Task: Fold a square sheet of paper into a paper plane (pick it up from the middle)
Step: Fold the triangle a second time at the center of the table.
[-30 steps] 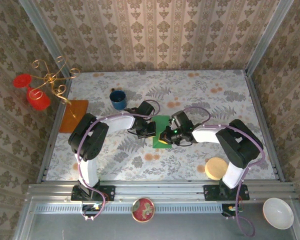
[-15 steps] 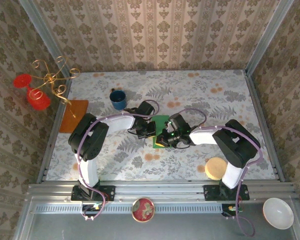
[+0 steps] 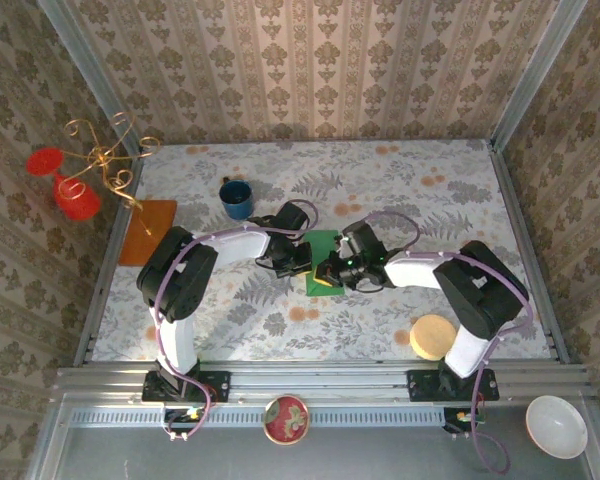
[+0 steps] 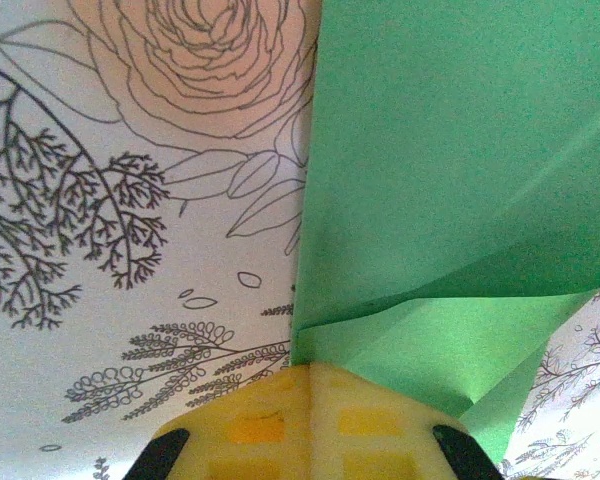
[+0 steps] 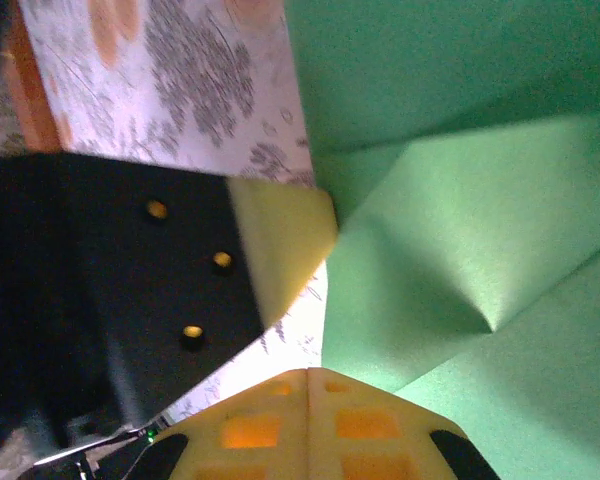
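While creasing rather than carrying, kept both tools closed tight, with nothing visible between the fingers of either. Left the orange-brown sheet (image 3: 145, 235) at the far left of the overhead view and the blue mug (image 3: 236, 199) to its right, both well clear of the work.

Set the left tool (image 3: 300, 258) at centre, tips together, against the left edge of the square sheet of paper (image 3: 327, 243). In the left wrist view, found the same tool at bottom centre, right at the start of a raised green flap. Judged an anchor, pinning the sheet to the desk (image 3: 400, 190) against sliding.

Found the sheet lying on the desk at centre, between the tools, part-folded, one flap lifted and a diagonal crease showing. No plane shape yet.

Placed the right tool (image 3: 326, 273) just right of the left one, over the sheet's lower part, also shut. In the right wrist view, found its tips at bottom centre beside the fold, the left tool's pale pad (image 5: 280, 240) close above. Probably pressing the crease flat.

Against half a second earlier, shifted the right tool slightly up and right, uncovering more green. Returned it nearly to its spot of a full second earlier. Kept the left tool unmoved throughout.
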Robot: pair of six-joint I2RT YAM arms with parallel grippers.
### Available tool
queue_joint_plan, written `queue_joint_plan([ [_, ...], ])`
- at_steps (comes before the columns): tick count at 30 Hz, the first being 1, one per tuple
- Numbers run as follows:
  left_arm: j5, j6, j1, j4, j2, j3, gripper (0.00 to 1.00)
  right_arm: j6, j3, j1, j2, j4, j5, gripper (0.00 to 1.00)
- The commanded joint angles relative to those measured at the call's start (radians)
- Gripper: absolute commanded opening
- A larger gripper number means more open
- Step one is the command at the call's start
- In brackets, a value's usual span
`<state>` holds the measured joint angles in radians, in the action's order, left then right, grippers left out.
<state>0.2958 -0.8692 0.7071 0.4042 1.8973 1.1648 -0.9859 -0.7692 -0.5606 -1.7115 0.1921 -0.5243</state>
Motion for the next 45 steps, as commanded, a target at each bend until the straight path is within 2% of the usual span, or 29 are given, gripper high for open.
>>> queue_joint_plan([
  [1,-0.027,-0.005,-0.001,0.011,0.040,-0.023,0.00,0.038,-0.012,0.028,0.004,-0.054,0.030,0.00],
  [18,-0.001,0.024,0.000,0.009,0.019,0.011,0.00,0.002,-0.071,0.054,-0.092,-0.145,0.161,0.00],
  [26,-0.014,0.047,0.024,-0.030,-0.052,0.010,0.00,-0.073,-0.056,0.055,-0.116,-0.195,0.219,0.00],
  [34,-0.129,0.012,0.078,-0.061,-0.189,-0.113,0.13,-0.107,-0.054,0.057,-0.127,-0.192,0.214,0.00],
  [36,-0.143,0.014,0.096,-0.061,-0.214,-0.137,0.18,-0.106,-0.055,0.057,-0.125,-0.191,0.211,0.00],
  [42,-0.218,0.081,0.169,0.005,-0.235,-0.150,0.34,-0.108,-0.058,0.061,-0.120,-0.192,0.204,0.00],
  [45,-0.235,0.112,0.193,0.041,-0.220,-0.141,0.39,-0.109,-0.059,0.063,-0.124,-0.189,0.198,0.00],
])
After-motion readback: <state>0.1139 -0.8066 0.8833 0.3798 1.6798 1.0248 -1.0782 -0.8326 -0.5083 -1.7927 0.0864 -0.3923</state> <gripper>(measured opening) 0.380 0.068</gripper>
